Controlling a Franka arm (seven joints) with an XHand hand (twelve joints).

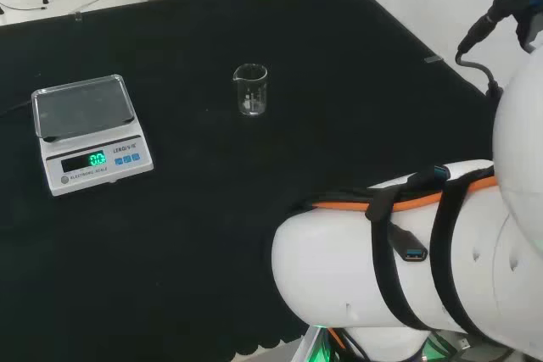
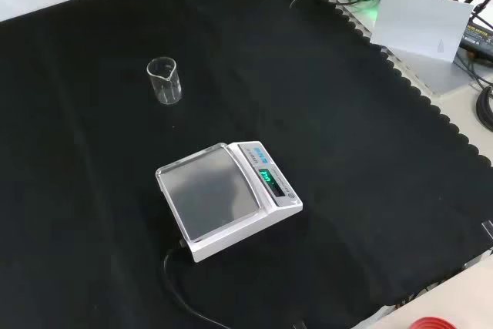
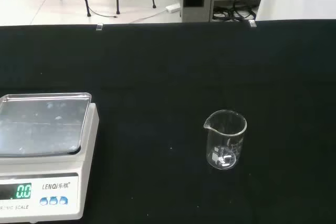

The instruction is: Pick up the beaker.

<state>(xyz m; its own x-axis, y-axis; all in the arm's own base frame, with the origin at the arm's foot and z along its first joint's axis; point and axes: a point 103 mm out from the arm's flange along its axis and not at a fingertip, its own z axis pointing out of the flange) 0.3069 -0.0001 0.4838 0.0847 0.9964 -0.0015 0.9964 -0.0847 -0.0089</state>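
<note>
Head view: the clear beaker (image 1: pixel 250 89) is seen upright on the black cloth (image 1: pixel 254 175), at about three o'clock from the white scale (image 1: pixel 89 133) and well apart from it. The hand's state cannot be told. The scale's display is lit green.

The bench (image 1: pixel 339 82) was covered in black cloth. On it stood an upright clear beaker (image 1: pixel 251 90) at upper centre in the head view and a white scale (image 1: pixel 89 133) at left, well apart.
</note>
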